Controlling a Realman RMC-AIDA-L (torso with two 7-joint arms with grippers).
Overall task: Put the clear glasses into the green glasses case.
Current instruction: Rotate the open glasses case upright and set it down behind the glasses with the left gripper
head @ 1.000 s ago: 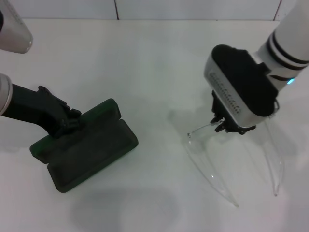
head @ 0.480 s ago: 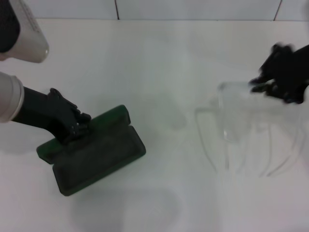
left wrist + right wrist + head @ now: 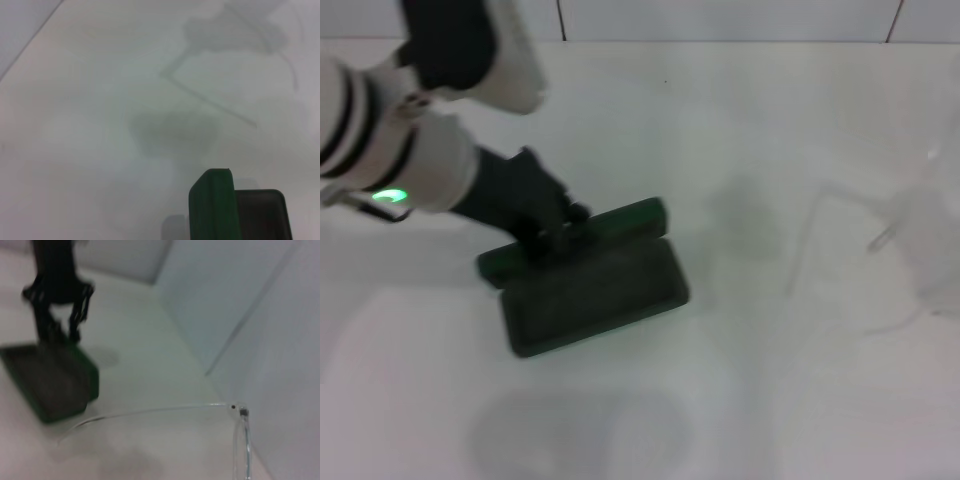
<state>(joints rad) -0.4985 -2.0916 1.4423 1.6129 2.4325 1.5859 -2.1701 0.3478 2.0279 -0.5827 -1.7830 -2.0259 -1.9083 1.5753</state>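
The green glasses case (image 3: 592, 290) is held open above the white table left of centre, its dark inside facing up and its lid (image 3: 620, 218) raised on the far side. My left gripper (image 3: 552, 232) is shut on the lid near its middle; the right wrist view shows it (image 3: 59, 327) standing over the case (image 3: 50, 385). The lid (image 3: 212, 205) also shows in the left wrist view. The clear glasses (image 3: 905, 245) are a faint blur at the right edge. One thin arm (image 3: 150, 412) and a hinge show close to the right wrist camera. My right gripper is out of view.
The white table (image 3: 720, 420) ends at a tiled wall (image 3: 720, 18) along the far side. In the right wrist view a wall corner (image 3: 220, 315) rises just behind the glasses.
My left arm has carried the open case to the right, toward the middle of the table. My right gripper has left the head view to the right, and the glasses have moved right with it.
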